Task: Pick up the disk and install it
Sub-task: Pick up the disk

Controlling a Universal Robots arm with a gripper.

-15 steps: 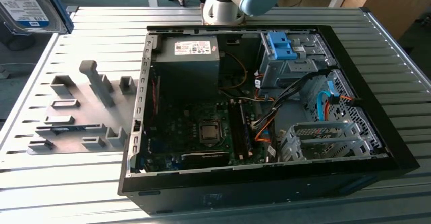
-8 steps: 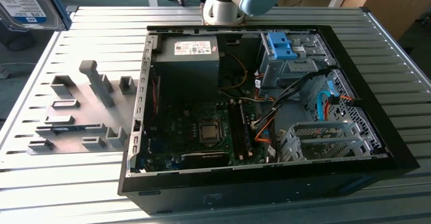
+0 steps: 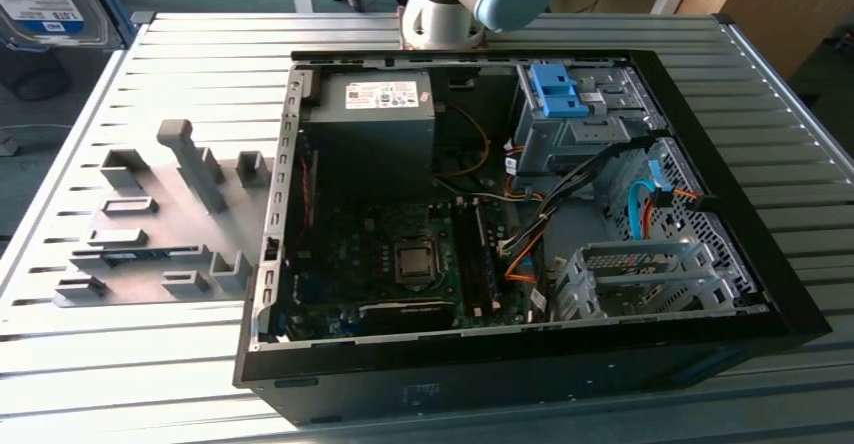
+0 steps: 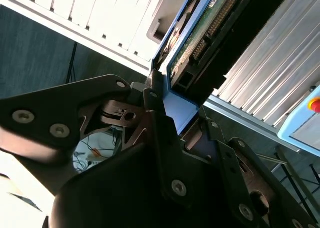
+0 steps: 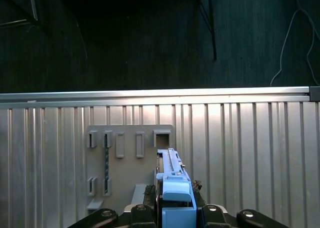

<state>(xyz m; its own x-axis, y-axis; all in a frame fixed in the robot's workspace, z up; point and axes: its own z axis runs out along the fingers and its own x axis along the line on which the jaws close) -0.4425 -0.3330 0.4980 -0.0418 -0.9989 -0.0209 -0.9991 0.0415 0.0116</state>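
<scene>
**Disk is up in the fingers, case open on the worktop**

So here's the state of things: the gripper [image 4: 177,108] has the disk [image 4: 200,38] clamped by its blue plastic frame, with the fingers [image 4: 156,113] clenched on either side of it. In the second wrist view you can see the green circuit-board side and the connector edge. In the first wrist view the disk sits edge-on between the fingers, held in the air and touching nothing else. In the exterior view it shows in the upper left corner, label side out, past the corner of the worktop [image 3: 747,94].

The worktop is ribbed aluminium slats, bright where the light hits it. On it sits an open PC case [image 3: 534,374] — motherboard, a dark grey box [image 3: 374,124] with a white sticker, and a blue bracket [image 3: 561,89] in the drive cage. Just beside the case, on the exterior view's left, lies a grey fixture plate [image 3: 147,224] with upright holders and slots. The arm's base [image 3: 447,9] stands at the far edge.

Beyond the worktop's edge the floor [image 5: 150,38] is dark, with a few cables [image 5: 295,33] hanging there.
</scene>
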